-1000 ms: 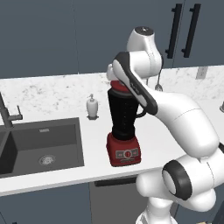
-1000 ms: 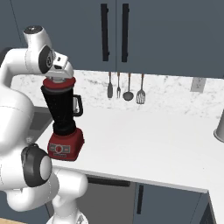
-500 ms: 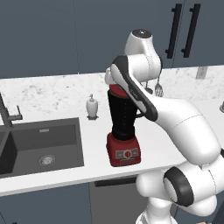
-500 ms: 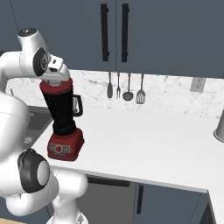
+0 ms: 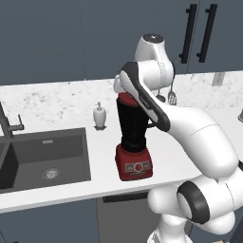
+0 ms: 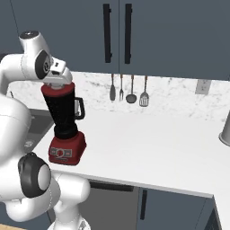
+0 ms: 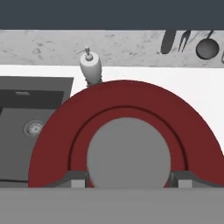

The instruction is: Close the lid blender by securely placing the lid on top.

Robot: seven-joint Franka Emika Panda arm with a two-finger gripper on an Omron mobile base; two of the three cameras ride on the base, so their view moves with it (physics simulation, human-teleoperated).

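Observation:
The blender [image 5: 135, 124] stands on the white counter: a tall black jar on a red boxy base [image 5: 134, 164], with its handle [image 6: 80, 108] turned to the right in the right base view. The red lid [image 6: 57, 86] lies flat on the jar's rim. In the hand view the lid [image 7: 52, 153] spreads below the camera, and its grey knob [image 7: 128, 157] sits between the two fingertips. My gripper [image 7: 128, 180] is shut on the lid at that knob, straight above the jar [image 6: 63, 112]. The arm's white links hide most of the hand in the left base view.
A small white soap dispenser [image 5: 99, 116] stands behind the blender on its left, beside the dark sink [image 5: 42, 156] and faucet [image 5: 9, 124]. Utensils [image 6: 130, 90] hang on the back wall. A metal vessel [image 6: 224, 130] sits at the counter's far right.
The arm's upper links have shifted slightly. The lid and hand stay on top of the jar, pressed a touch lower.

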